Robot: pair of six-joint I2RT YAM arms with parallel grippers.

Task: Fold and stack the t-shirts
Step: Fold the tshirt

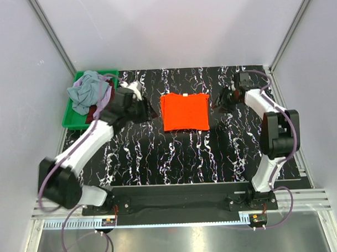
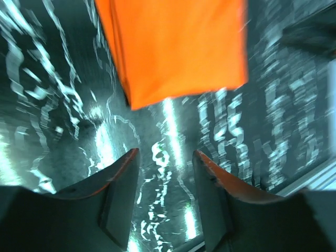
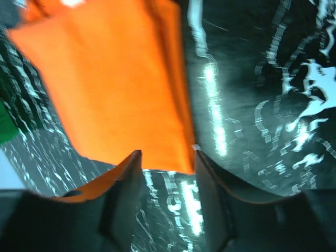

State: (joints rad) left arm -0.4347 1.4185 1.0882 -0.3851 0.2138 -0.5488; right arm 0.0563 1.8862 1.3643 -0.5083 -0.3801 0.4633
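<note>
A bright orange-red t-shirt lies folded into a rectangle at the middle of the black marbled table. It also shows in the left wrist view and the right wrist view. My left gripper is open and empty just left of the shirt, above bare table. My right gripper is open and empty just right of the shirt, its tips by the shirt's edge. Grey-blue, lilac and dark red shirts lie crumpled in the green bin.
The green plastic bin stands at the table's back left, partly behind the left arm. White walls and metal frame posts close in the back and sides. The arm bases sit on a rail at the near edge.
</note>
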